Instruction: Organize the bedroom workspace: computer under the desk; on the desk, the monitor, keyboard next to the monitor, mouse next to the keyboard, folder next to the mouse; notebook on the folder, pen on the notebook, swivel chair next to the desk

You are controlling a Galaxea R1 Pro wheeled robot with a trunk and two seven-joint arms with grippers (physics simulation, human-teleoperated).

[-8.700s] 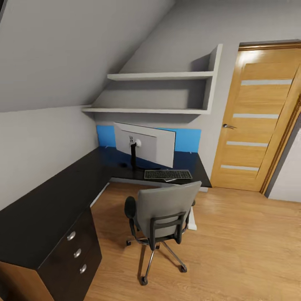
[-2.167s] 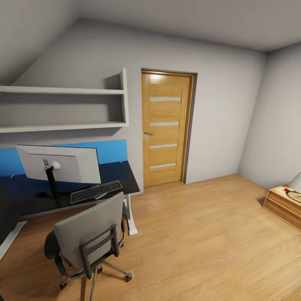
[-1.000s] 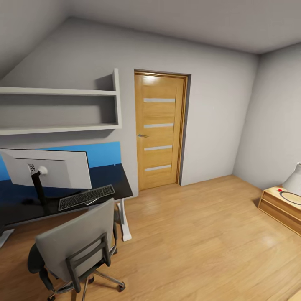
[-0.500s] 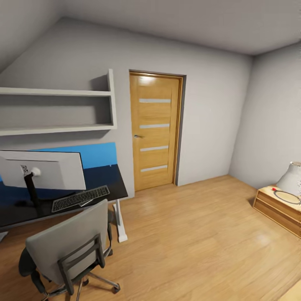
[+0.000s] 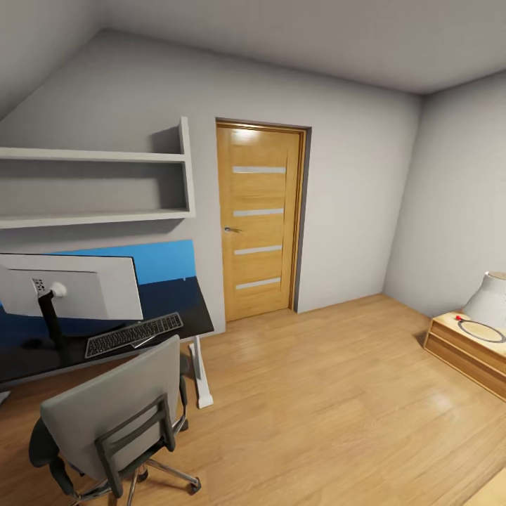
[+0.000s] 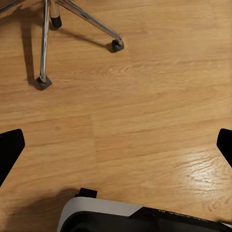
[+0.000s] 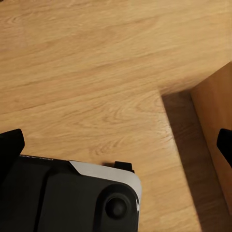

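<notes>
I see the swivel chair (image 5: 105, 422) blocking the tabletop (image 5: 176, 309) with monitor (image 5: 74, 284) and keyboard (image 5: 133, 334); both hands spread; view barely shifted.

Even, soft simulator light, fairly bright, slightly soft-focus render with wide-angle bend at the head view's edges; glossy sheen on the wood floor (image 5: 337, 414), a dark shadow beside the wooden cabinet (image 7: 218, 145) ahead of the right gripper (image 7: 116, 145), thin chair-leg (image 6: 44, 43) shadows ahead of the left gripper (image 6: 116, 145).
</notes>
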